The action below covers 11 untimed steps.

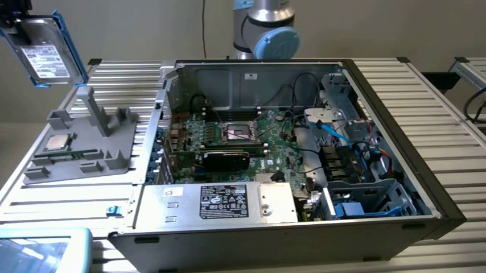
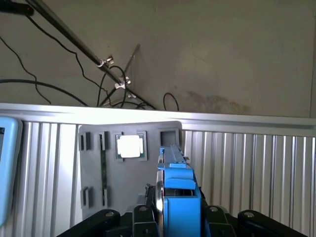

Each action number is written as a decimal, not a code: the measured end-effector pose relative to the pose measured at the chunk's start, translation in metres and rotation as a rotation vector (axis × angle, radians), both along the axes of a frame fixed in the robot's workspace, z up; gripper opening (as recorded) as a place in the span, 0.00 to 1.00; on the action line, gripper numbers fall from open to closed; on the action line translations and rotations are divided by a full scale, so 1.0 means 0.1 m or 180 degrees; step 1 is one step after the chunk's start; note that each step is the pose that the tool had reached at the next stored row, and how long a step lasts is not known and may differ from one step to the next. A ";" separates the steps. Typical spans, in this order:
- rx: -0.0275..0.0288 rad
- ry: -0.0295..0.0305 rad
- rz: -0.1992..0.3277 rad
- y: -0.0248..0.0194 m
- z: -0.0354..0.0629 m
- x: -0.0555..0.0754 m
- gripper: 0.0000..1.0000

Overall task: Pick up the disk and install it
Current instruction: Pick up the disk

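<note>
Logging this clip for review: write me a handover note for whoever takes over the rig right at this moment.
Hand: shut on the disk, gripping its blue frame.
Disk: in the air above the grey holder at the exterior view's left, clear of it.
Computer case: open, to the exterior view's right of the holder.
Done: disk picked up.
Left: the install; the disk is not yet in the case.

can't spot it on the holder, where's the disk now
The disk is held in the gripper at the exterior view's top left, above the grey holder, left of the case.
</note>
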<state>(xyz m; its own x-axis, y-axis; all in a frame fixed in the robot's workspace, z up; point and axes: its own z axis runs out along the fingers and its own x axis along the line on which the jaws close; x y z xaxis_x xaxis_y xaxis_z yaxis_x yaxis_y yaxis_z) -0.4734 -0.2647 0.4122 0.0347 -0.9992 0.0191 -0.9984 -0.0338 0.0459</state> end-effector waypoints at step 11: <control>0.0000 0.0000 0.0000 0.000 0.299 0.24 0.37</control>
